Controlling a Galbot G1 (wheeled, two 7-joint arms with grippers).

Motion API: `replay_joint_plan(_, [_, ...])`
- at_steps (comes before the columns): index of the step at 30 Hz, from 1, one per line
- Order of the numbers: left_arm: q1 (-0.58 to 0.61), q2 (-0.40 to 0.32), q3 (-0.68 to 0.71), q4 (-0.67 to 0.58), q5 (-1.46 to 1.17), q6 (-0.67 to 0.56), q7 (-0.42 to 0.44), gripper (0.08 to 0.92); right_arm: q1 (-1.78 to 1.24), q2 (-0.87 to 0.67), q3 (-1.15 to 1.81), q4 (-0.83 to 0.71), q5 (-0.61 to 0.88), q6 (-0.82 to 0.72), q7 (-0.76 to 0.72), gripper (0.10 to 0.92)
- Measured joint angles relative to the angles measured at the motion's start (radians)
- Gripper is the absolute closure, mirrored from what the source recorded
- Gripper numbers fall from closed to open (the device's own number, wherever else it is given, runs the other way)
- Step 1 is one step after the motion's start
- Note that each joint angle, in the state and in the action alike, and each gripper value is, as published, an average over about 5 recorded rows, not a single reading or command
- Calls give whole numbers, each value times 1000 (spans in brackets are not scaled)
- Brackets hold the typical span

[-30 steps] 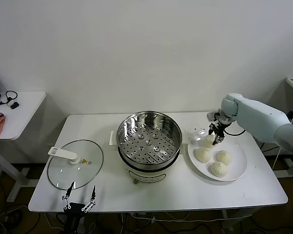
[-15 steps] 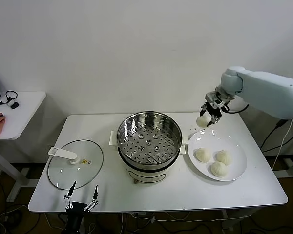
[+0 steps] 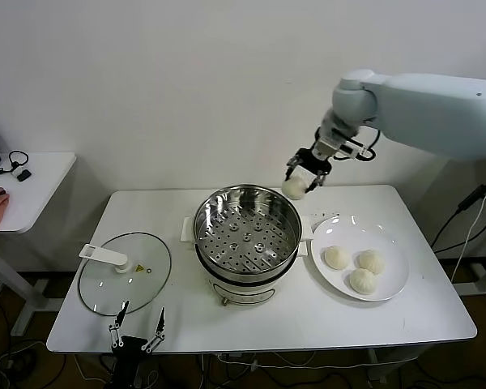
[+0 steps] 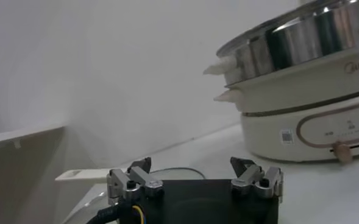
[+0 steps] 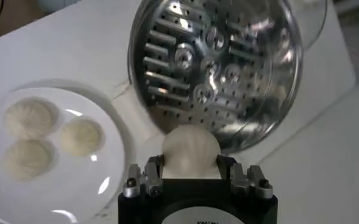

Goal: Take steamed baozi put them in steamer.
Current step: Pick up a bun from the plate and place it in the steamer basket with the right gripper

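My right gripper (image 3: 303, 173) is shut on one off-white baozi (image 3: 294, 188) and holds it in the air above the far right rim of the steamer (image 3: 247, 235). The right wrist view shows that baozi (image 5: 190, 151) between the jaws, over the edge of the steamer's perforated tray (image 5: 219, 64). Three more baozi (image 3: 355, 268) lie on the round white plate (image 3: 393, 278) to the steamer's right; they also show in the right wrist view (image 5: 27, 119). The steamer tray holds nothing. My left gripper (image 3: 136, 330) is open and empty, low at the table's front left edge.
A flat glass lid (image 3: 125, 283) with a white handle lies on the table left of the steamer. A small white side table (image 3: 32, 182) with a person's hand on it stands at far left. The steamer's white base (image 4: 307, 125) shows in the left wrist view.
My right gripper has lifted one baozi off the plate and carried it up and left, from over the plate to above the steamer's far right rim. The left arm has stayed put.
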Motion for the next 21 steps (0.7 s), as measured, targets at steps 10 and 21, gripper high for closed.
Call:
replay_joint_plan(10, [-1,0,-7,-13,-12,7,1,177,-73,154,23,-122,-65,129,24,423])
replay_joint_plan(21, [-4,-4,-10,-10,-18,7,1,177,-174,234,42,-253,-107,170,24,423])
